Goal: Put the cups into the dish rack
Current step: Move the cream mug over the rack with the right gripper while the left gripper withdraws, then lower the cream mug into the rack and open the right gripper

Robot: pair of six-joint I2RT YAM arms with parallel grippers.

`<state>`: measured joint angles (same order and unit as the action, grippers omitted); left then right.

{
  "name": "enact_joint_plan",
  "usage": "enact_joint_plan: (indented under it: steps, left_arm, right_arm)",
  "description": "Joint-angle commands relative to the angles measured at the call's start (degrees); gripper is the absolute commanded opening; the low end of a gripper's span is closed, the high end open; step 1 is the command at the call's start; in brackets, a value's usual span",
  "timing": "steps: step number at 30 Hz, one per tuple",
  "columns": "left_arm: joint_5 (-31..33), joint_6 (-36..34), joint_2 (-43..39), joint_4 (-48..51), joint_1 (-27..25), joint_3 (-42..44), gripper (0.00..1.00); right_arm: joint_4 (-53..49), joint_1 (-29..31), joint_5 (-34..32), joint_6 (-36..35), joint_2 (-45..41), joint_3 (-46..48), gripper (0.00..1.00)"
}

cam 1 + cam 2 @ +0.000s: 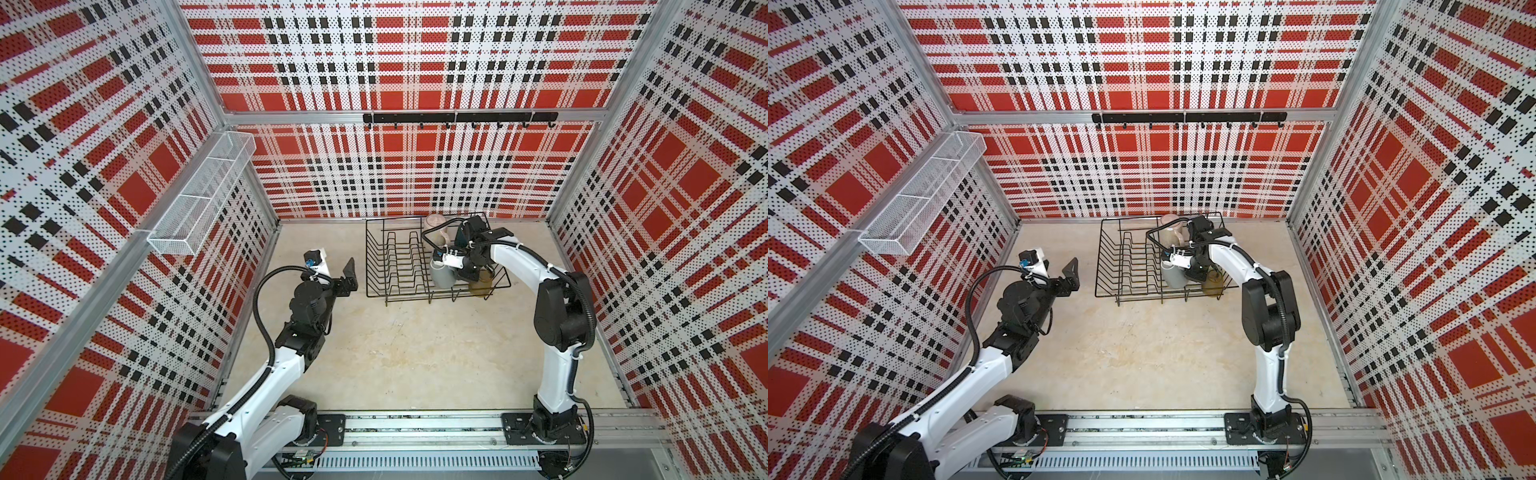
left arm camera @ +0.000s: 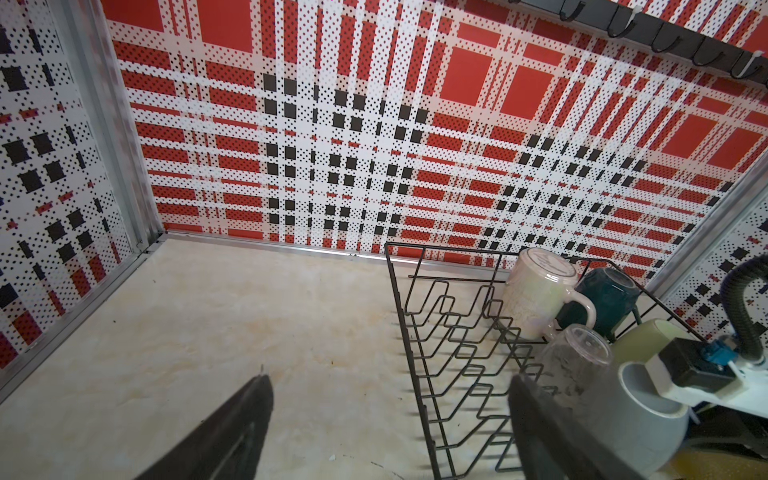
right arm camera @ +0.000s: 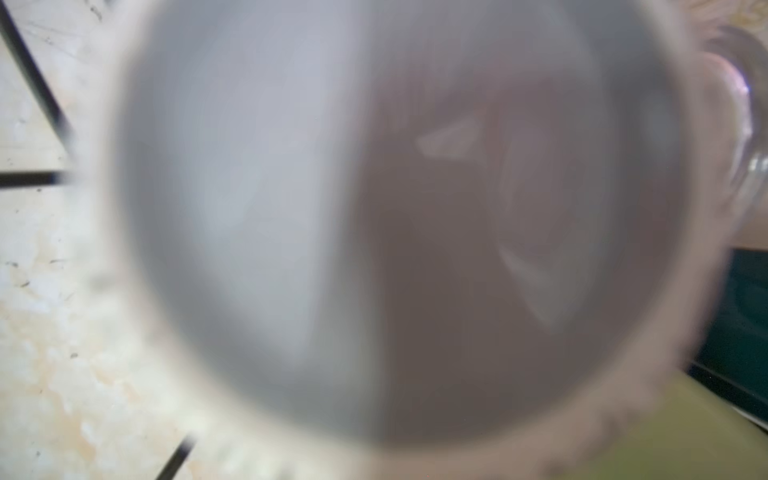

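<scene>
The grey mug [image 1: 441, 276] sits tilted inside the dish rack [image 1: 399, 266], close by the clear glass [image 2: 575, 357] and amber tumbler [image 1: 482, 284]. The right hand [image 1: 459, 272] appears pinched together on its rim. Best to lower it slowly, clear of those neighbours, and let go only once the wires bear it. The left hand [image 1: 336, 276] hangs spread apart over the worktop [image 1: 395, 353] — keep it out.
</scene>
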<state>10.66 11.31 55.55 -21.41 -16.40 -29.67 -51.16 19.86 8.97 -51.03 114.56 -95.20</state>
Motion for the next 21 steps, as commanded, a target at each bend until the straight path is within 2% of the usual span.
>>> enact_joint_plan:
  steps: [1,8,16,21]
  left_arm:
    - [0.9,0.62,-0.49,0.31,0.73,-0.74,0.91]
    - [1.07,0.82,-0.75,1.49,0.94,-0.54,0.91]
    - [1.25,0.91,-0.98,2.15,1.22,-0.42,0.91]
    - [1.85,1.8,-0.69,2.13,1.39,-0.3,0.92]
  right_arm:
    - [4.32,0.54,4.21,0.57,0.22,0.64,0.0]
    - [5.03,0.45,5.75,0.84,1.47,1.41,0.01]
    - [4.22,0.45,4.83,0.56,0.63,2.56,0.15]
    - [3.61,-0.49,4.04,-0.1,-0.47,2.65,0.2]
